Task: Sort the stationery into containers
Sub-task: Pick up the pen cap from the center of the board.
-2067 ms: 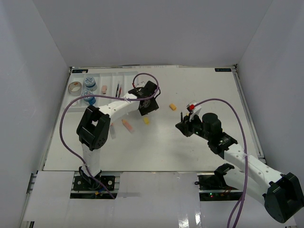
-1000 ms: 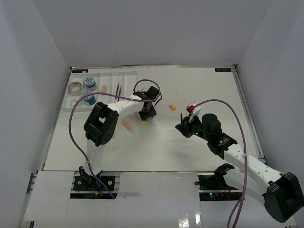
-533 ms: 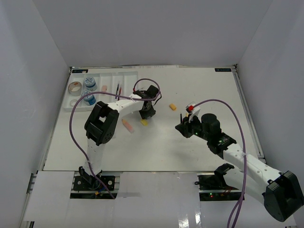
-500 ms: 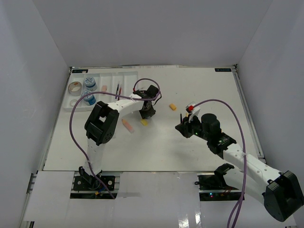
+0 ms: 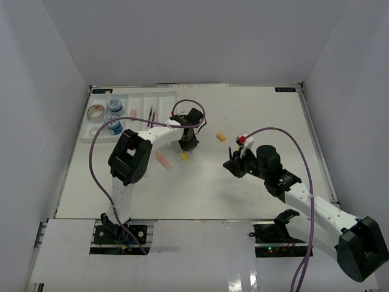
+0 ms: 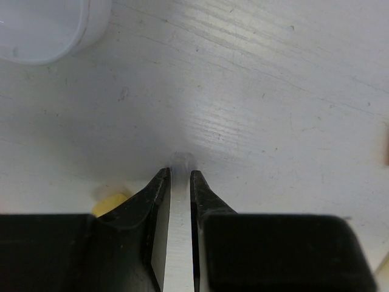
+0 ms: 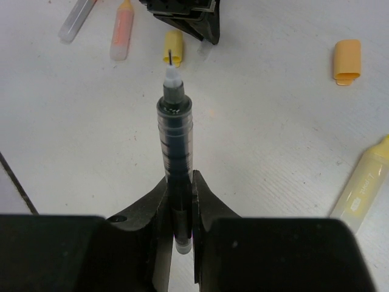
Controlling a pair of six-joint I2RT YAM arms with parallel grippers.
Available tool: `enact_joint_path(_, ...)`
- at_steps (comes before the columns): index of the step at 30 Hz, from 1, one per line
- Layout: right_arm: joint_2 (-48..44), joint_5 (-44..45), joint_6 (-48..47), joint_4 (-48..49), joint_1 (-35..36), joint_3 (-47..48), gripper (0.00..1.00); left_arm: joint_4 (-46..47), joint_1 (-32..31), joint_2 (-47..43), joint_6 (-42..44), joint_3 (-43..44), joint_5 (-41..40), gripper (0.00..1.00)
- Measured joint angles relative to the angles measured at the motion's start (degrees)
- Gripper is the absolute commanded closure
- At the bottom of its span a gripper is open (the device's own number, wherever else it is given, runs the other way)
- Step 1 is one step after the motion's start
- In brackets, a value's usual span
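We have both claws closed on something.
Our right claw (image 7: pixel 179 182) grips a pen (image 7: pixel 174 140) — our left claw (image 6: pixel 177 176) pinches a clear cap (image 6: pixel 181 160) on the table (image 6: pixel 273 91).

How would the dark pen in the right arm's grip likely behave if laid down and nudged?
The pen looks round-barrelled, so it would probably roll on the flat table. It sticks out straight though the right jaws pinch only its end, so likely stiff and light.
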Motion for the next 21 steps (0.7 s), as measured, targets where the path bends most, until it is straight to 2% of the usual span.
enact_joint_path(6,0.98,-5.55,-0.70,-1.84,0.04,2.78,0.92,1.62,0.00,-1.18,4.59,0.00,2.36,0.85)
enact_joint_path(9,1.84,-7.98,-0.63,-2.05,0.52,5.35,0.92,3.72,0.00,-4.46,7.96,-0.98,4.22,0.86)
enact_joint_path(15,4.74,-11.39,1.84,0.26,2.69,8.55,0.92,13.57,0.00,-19.50,15.23,-6.93,7.32,0.86)
enact_joint_path(21,11.54,-12.17,3.58,2.43,6.99,13.27,0.92,27.93,0.07,-34.95,21.68,-16.39,11.15,0.87)
